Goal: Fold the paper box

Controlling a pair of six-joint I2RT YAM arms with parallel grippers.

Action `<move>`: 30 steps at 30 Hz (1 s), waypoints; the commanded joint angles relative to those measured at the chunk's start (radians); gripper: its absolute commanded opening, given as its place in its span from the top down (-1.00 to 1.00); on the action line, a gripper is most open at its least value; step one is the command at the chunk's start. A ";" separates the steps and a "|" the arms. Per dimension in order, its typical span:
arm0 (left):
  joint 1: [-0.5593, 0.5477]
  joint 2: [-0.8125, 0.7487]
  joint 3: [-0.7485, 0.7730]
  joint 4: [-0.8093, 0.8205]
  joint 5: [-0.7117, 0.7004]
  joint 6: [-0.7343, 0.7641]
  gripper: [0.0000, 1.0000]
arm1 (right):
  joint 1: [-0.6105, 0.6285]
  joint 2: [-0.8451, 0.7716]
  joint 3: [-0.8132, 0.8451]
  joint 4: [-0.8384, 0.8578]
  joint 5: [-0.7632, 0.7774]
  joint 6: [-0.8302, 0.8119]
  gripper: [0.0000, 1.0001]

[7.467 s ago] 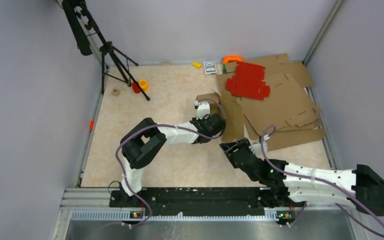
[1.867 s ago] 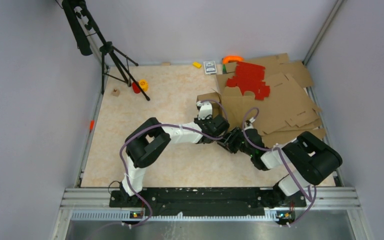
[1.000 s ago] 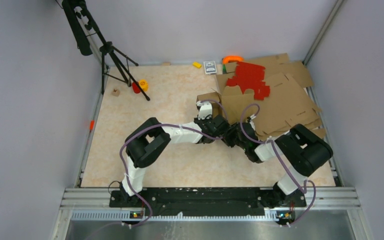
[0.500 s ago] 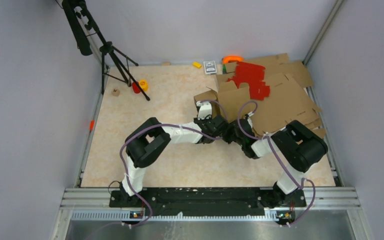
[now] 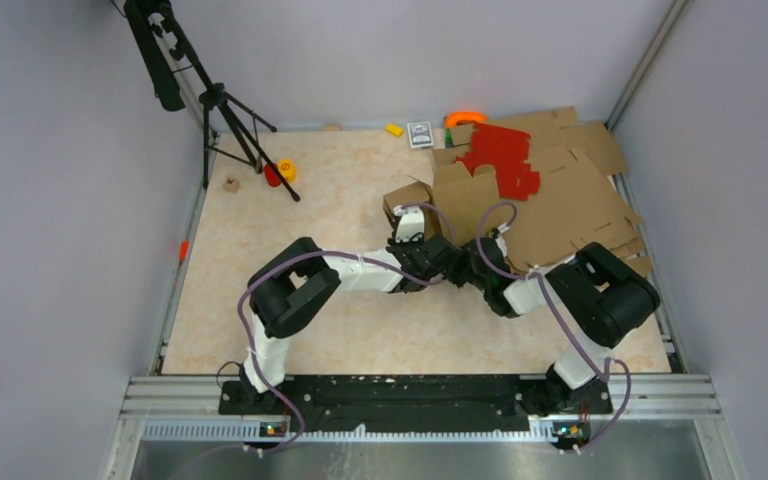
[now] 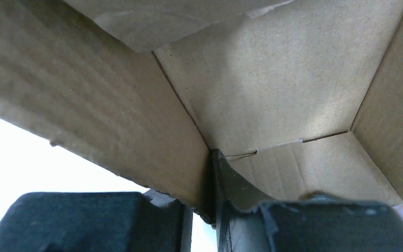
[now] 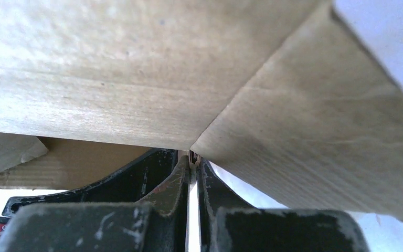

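The paper box (image 5: pixel 452 193) is seen in the top view standing partly raised on the counter (image 5: pixel 330 190), a little right of the middle, with its creased panels lifted and its notched flaps turned toward the far wall; its far right corner is overlapped against the red cardboard sheets (image 5: pixel 500 160) and the pile of flat brown sheets (image 5: pixel 575 205). Both tools are met at its near lower edge, side by side and almost touching: the left tool (image 5: pixel 436 262) is placed at the left part of that edge and the right tool (image 5: pixel 468 262) just to the right of it. In the left wrist view the box's inner walls (image 6: pixel 273 89) are seen filling the frame, and the left tool (image 6: pixel 210 184) is slightly open at the lower edge of one upright panel, the cardboard being held loosely between the two dark fingers (image 6: pixel 231 184). In the right wrist view the brown panels (image 7: pixel 136 79) are spread above the lens, meeting at a crease, and the right tool (image 7: pixel 193 164) is drawn nearly together, a thin cardboard edge being clamped between its fingertips (image 7: pixel 181 176) just below that crease. A black tripod (image 5: pixel 225 110) is stood at the far left corner, well apart from the box
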 commanded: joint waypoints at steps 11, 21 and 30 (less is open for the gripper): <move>-0.038 -0.161 -0.119 0.118 0.131 0.214 -0.05 | -0.024 -0.089 0.078 -0.164 0.026 -0.056 1.00; -0.045 -0.360 -0.158 0.058 0.275 0.372 -0.55 | -0.074 -0.141 0.154 -0.347 -0.059 -0.178 1.00; -0.030 -0.621 -0.087 -0.156 0.517 0.427 -0.61 | -0.161 -0.171 0.259 -0.550 -0.248 -0.405 1.00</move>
